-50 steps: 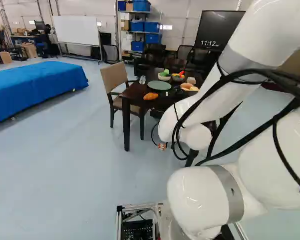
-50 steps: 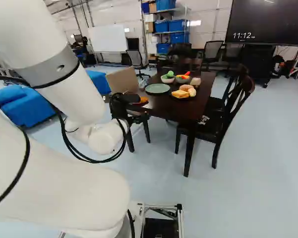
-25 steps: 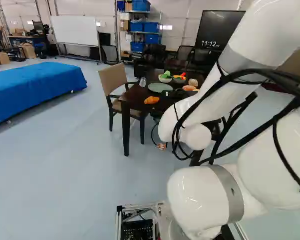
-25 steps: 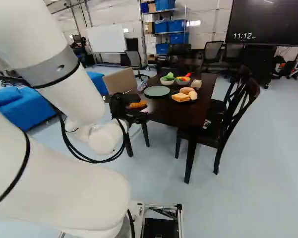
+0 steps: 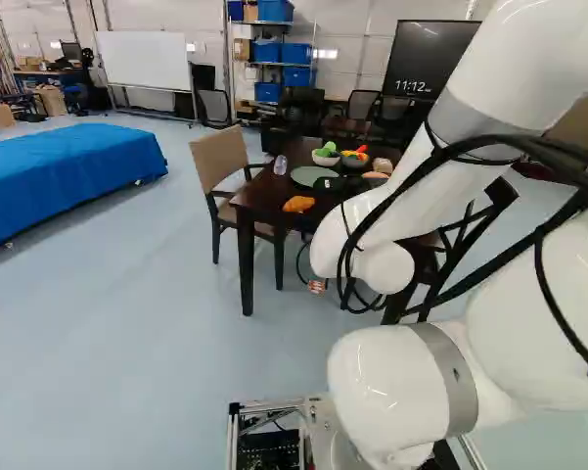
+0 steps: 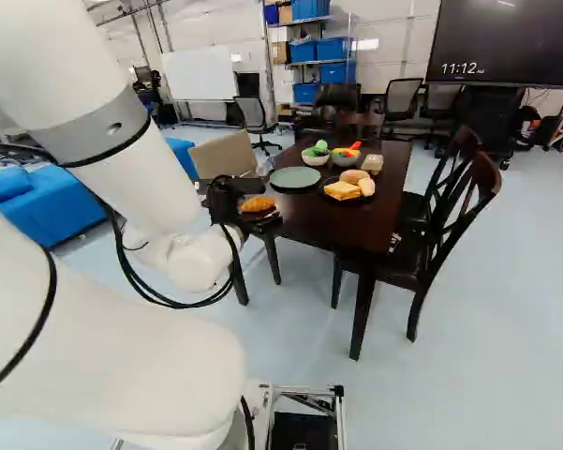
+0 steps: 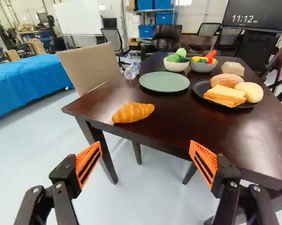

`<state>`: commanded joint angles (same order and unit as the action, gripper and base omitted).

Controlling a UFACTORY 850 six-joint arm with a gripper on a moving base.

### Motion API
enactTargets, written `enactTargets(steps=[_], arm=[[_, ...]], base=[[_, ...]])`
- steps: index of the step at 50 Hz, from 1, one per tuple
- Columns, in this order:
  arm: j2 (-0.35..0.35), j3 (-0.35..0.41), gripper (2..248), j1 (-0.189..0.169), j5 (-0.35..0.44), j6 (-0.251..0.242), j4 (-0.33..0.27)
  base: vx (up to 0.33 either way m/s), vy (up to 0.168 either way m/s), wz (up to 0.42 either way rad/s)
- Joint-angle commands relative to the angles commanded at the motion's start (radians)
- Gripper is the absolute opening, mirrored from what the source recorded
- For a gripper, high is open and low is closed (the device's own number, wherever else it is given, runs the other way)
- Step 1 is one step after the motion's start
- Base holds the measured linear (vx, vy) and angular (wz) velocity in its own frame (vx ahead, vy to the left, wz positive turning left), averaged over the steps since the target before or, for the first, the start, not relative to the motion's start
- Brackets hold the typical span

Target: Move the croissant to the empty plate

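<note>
- The two-finger gripper (image 6: 227, 199) is held with orange pads (image 7: 87, 160) spread apart.
- The croissant (image 7: 133, 112) is set near the table's (image 7: 201, 136) edge.
- The green plate (image 7: 164, 81) is placed beyond it.
- Near that, apparently, a bottle (image 7: 131, 71) is seen.

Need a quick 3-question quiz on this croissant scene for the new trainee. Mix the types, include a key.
1. True or false: the croissant lies directly on the table, off the green plate.

2. What is on the dark plate?
A) A clear bottle
B) Several bread items
C) Green vegetables

3. Fill in the blank: in the wrist view, the jaws stand ____ (open or shut).

Key: 1. True. 2. B. 3. Open.
</note>
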<state>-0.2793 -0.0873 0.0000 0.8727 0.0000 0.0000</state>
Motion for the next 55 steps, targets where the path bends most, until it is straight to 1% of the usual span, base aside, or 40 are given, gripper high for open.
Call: enactTargets(steps=[34, 55], arm=[[0.0, 0.0, 247, 0.0, 0.0, 0.0, 0.0], [0.0, 0.0, 247, 0.0, 0.0, 0.0, 0.0]], base=[[0.102, 0.018, -0.013], [0.002, 0.0, 0.0]])
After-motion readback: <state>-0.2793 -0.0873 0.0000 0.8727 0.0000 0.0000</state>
